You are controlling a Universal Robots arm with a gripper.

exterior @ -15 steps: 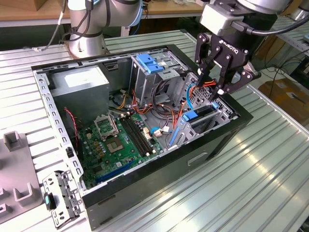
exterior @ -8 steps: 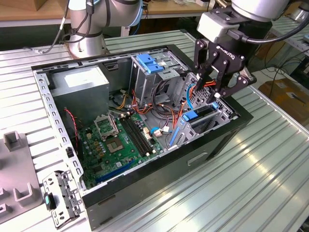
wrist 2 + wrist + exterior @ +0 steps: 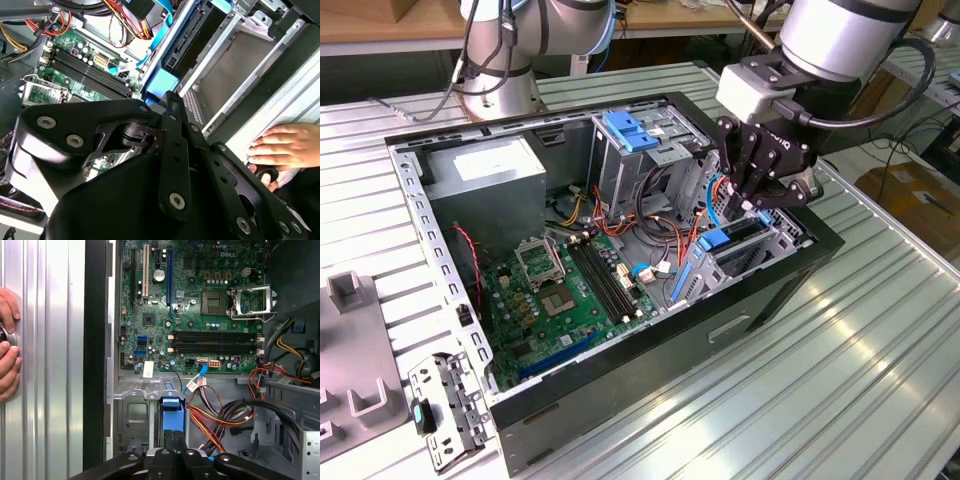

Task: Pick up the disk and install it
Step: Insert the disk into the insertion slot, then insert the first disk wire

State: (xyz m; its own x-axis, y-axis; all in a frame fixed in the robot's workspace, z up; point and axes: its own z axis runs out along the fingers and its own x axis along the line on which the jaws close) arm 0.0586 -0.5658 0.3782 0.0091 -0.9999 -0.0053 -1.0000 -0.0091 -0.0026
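From my console the arm (image 3: pixel 840 35) reads as silver-grey tubing with fat rounded joints. Its base (image 3: pixel 500 95) is a plain metal cylinder with dark leads (image 3: pixel 470 50) running up it. A pale grey block (image 3: pixel 760 88) sits at the wrist, and a thick black cable (image 3: pixel 885 105) loops beside it. The gripper (image 3: pixel 752 205) is matte black (bare steel screws (image 3: pixel 176 201) stud its flat linkage bars in the second wrist view).

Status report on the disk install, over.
Gripper shut, low over the drive bay. Disk in that bay, blue end right under the gripper. Cables beside it; a person's hand on the table outside the case.
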